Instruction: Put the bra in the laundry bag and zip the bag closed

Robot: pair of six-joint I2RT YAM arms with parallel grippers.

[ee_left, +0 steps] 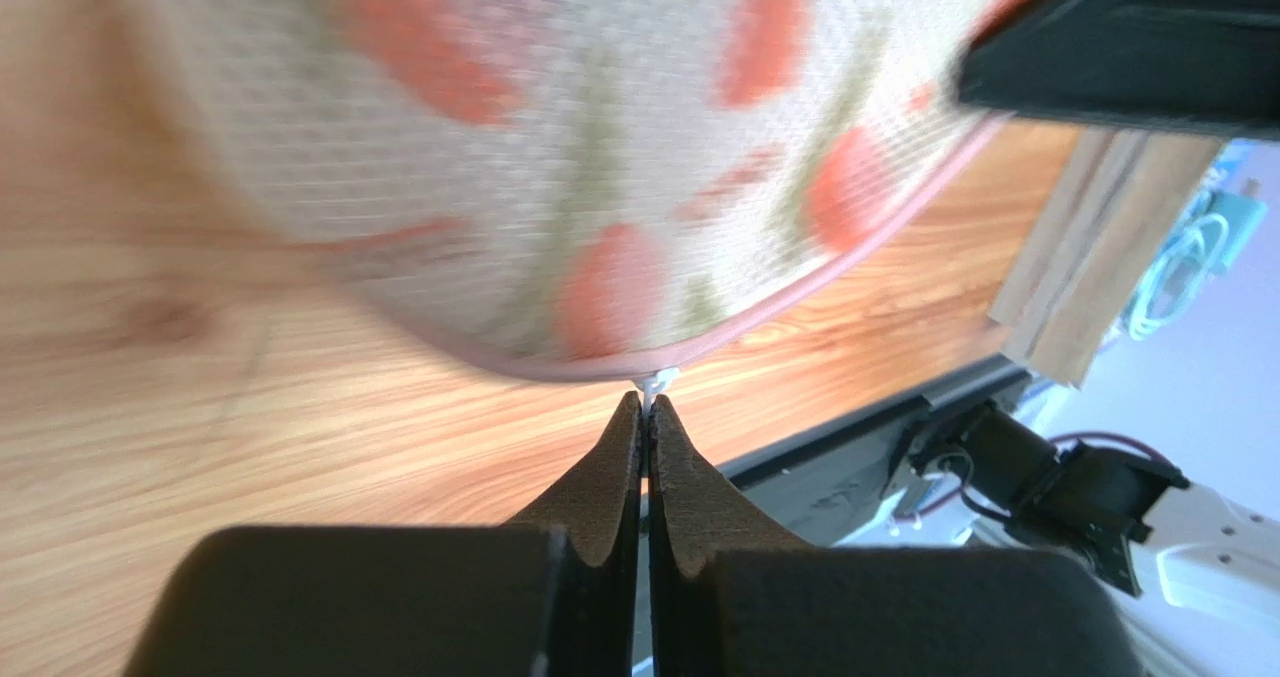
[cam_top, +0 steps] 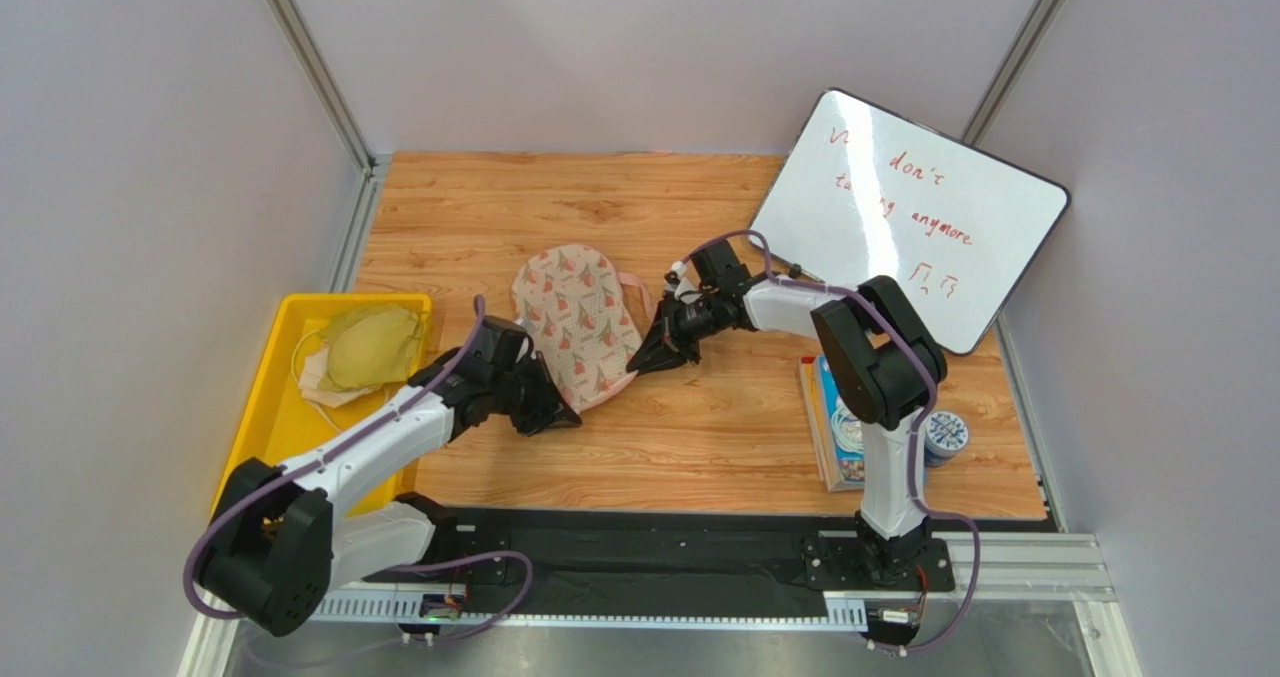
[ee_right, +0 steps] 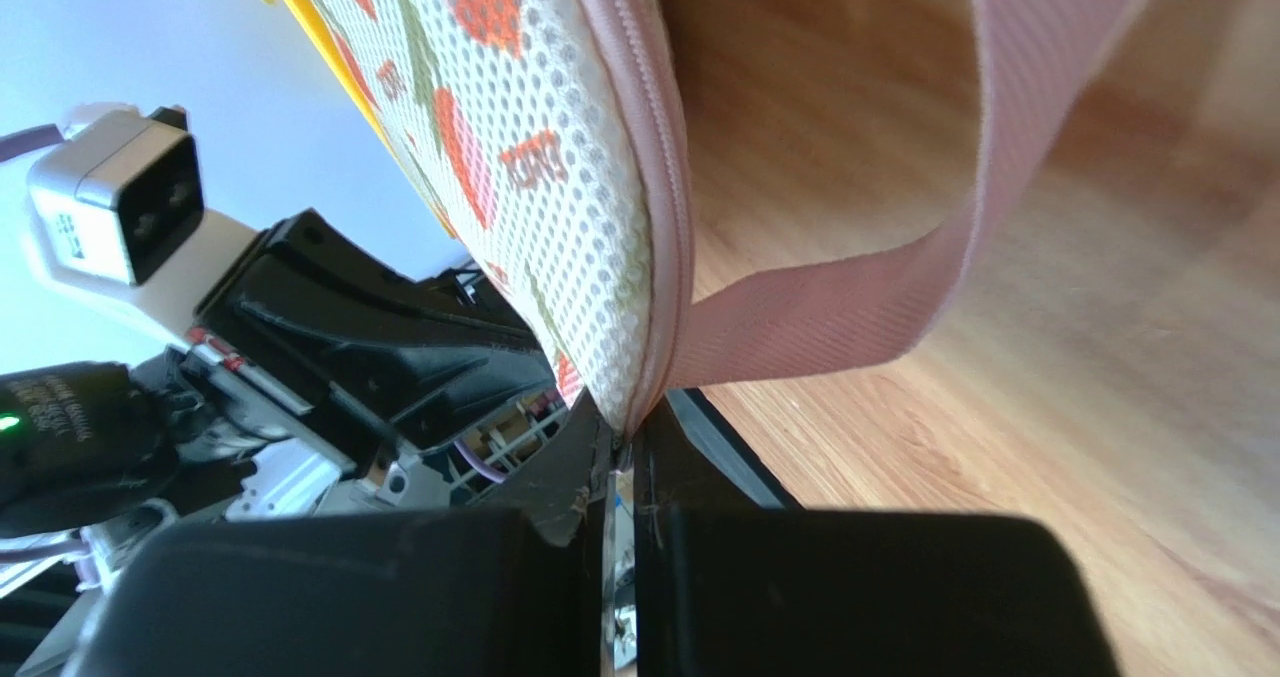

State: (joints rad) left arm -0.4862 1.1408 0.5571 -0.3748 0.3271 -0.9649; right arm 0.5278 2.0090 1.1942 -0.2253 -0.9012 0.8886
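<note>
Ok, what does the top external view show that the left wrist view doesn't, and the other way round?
Only the top external: the whiteboard, the yellow bin holding garments, and the whole laundry bag. Only the left wrist: the left gripper pinched shut on a small white tab at the bag's pink rim. Both: the printed bag and the wooden table.

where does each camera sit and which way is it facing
top external: above, behind the bases, looking down at the wooden table; both arms show.
left wrist: on left arm, looking past shut left gripper at the beige flower-print laundry bag.
right wrist: on right arm, facing the bag's pink edge pinched by the right gripper.
all share the bag.
</note>
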